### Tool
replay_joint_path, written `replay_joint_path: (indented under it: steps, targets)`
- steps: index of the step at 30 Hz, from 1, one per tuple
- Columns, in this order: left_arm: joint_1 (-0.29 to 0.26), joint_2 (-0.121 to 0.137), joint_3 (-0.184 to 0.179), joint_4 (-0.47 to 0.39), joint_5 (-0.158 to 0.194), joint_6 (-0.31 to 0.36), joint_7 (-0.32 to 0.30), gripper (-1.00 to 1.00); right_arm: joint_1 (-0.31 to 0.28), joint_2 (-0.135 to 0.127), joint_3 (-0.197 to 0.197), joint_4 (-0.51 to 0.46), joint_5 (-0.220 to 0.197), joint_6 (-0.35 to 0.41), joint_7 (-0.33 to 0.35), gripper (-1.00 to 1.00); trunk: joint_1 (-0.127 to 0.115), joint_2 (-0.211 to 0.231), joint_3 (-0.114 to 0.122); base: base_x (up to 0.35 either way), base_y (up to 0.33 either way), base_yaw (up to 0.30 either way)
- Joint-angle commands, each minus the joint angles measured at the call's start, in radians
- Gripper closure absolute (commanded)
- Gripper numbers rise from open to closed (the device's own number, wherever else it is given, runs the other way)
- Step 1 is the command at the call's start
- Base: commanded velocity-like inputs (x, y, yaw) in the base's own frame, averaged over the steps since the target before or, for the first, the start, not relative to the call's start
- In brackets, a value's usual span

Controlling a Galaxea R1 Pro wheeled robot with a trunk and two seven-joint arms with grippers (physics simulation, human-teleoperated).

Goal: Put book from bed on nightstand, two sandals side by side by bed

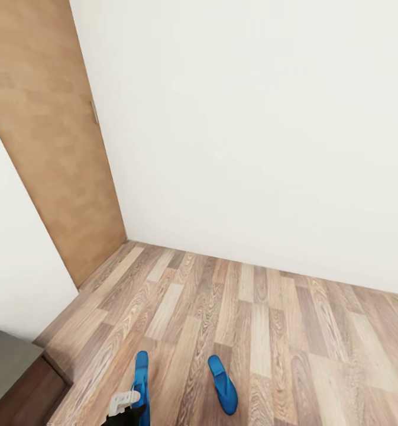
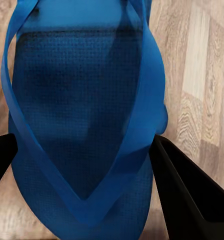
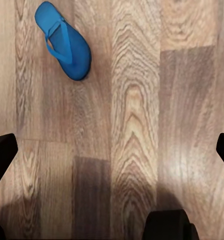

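My left fingers (image 2: 184,192) straddle one blue sandal (image 2: 84,115) — whether they pinch it I cannot tell; right fingers (image 3: 2,157) spread above floor (image 3: 137,125) — the other sandal (image 3: 64,40) lies nearby.

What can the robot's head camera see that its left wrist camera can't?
Head view alone: the white wall, a wooden door, a corner of a grey-topped dark wooden cabinet, and a second sandal lying apart on the floor. Left wrist view alone: a close look at the straps of the left sandal, with the dark fingers of the left end effector on either side. Both share that left sandal and the wood floor.
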Motion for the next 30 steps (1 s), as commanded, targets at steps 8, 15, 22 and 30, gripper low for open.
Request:
replay_joint_path:
  steps: [8, 15, 22, 30]
  targets:
    - [-0.001, 0.000, 0.005, 0.002, 0.001, -0.001, -0.007, 1.00, 0.000, 0.000, -0.003, -0.001, -0.010, 0.010, 0.004, -1.00, 0.000, 0.000, -0.007, 0.000, 0.000, 0.249]
    - [-0.001, 0.000, 0.005, 0.002, 0.001, -0.001, -0.007, 1.00, 0.000, 0.000, -0.003, -0.001, -0.010, 0.010, 0.005, -1.00, 0.000, 0.000, -0.013, 0.000, 0.000, 0.249]
    - [-0.001, 0.000, 0.005, 0.002, 0.001, -0.001, -0.007, 1.00, 0.000, 0.000, -0.003, -0.001, -0.010, 0.010, 0.005, -1.00, 0.000, 0.000, -0.018, 0.000, 0.000, 0.249]
    - [-0.001, 0.000, 0.005, 0.002, 0.001, -0.001, -0.007, 1.00, 0.000, 0.000, -0.003, -0.001, -0.010, 0.010, 0.005, -1.00, 0.000, 0.000, -0.025, 0.000, 0.000, 0.249]
